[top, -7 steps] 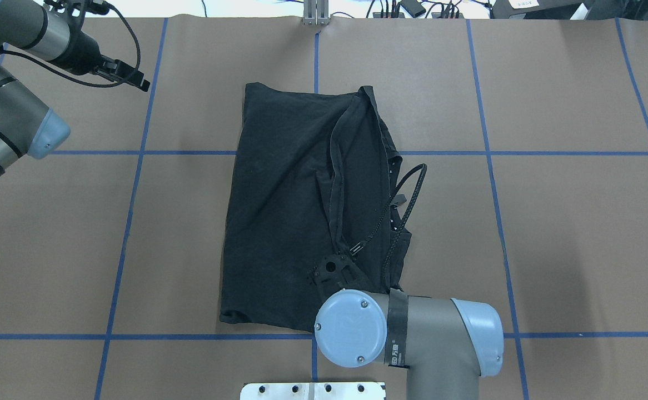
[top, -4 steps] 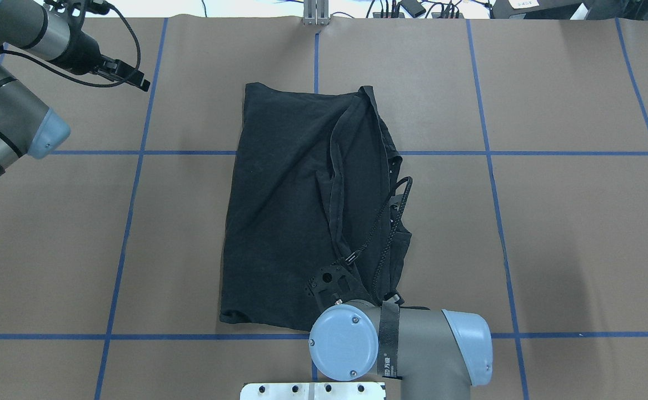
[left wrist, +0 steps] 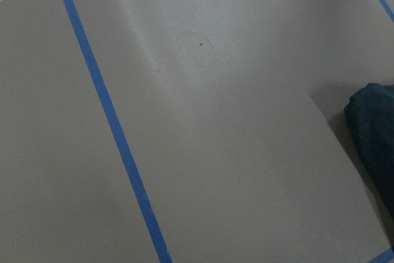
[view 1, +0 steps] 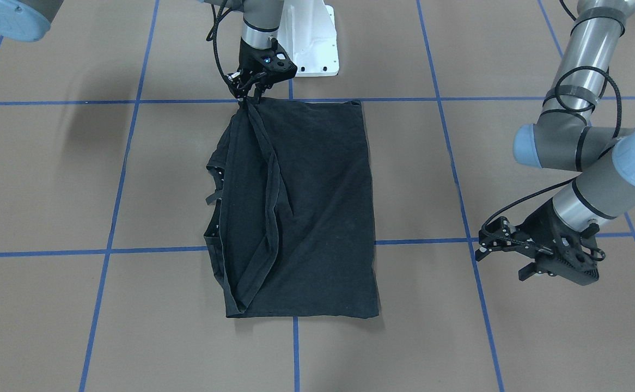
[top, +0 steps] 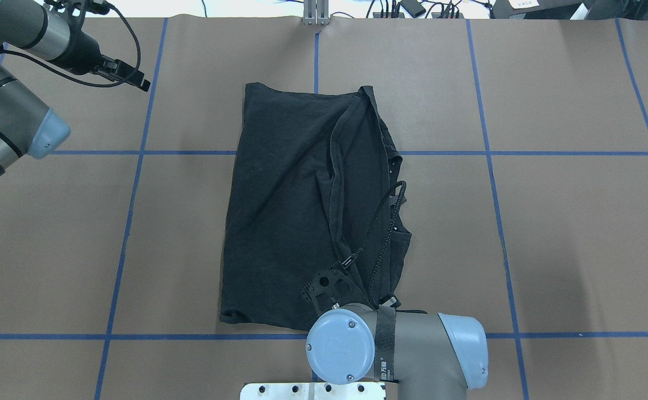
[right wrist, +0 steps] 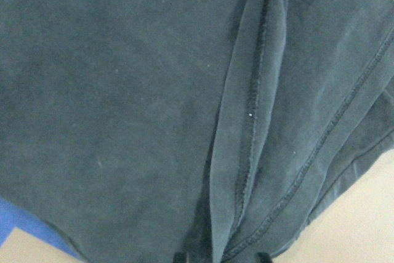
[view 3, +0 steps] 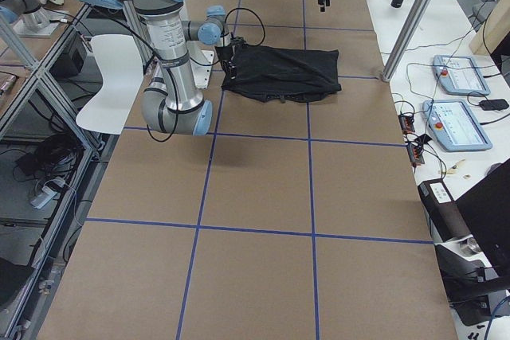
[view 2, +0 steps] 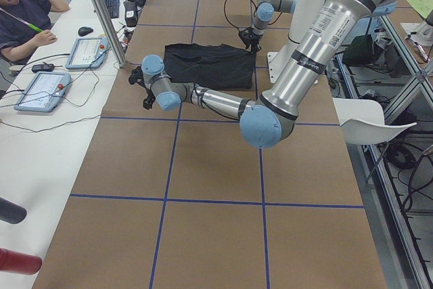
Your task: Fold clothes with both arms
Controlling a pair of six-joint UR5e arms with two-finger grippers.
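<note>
The black T-shirt [top: 279,211] lies in the middle of the table as a long, narrow shape with no print showing. Its long axis runs from the near edge by the robot's base straight out to the far edge. The right gripper [view 1: 248,97] is at that near edge, towards the shirt's right side, and its tips are pressed onto a gathered hem. The fabric ridges converge on the pinch, and from there the whole garment stretches away from the claw. The right half of the shirt is a loose stack of layers with a long seam ridge and a sleeve edge sticking out, while the left half lies flat. The left gripper [view 1: 497,256] hangs over bare table off to the far left, roughly level with the shirt's far edge and well apart from the cloth. It holds nothing, and its jaws are spread wide. The right arm is therefore much the nearer. The near left corner has no claw on it, so a crosswise fold looks likely to need the left arm brought down to that corner first. Otherwise lifting only the right-hand pinch would probably drag the hem askew. The surface is brown paper [top: 552,233] marked into squares with blue tape [top: 129,222]. In the side view a seated person [view 2: 24,18] and control tablets [view 2: 40,89] sit at a white bench beyond the far edge.
</note>
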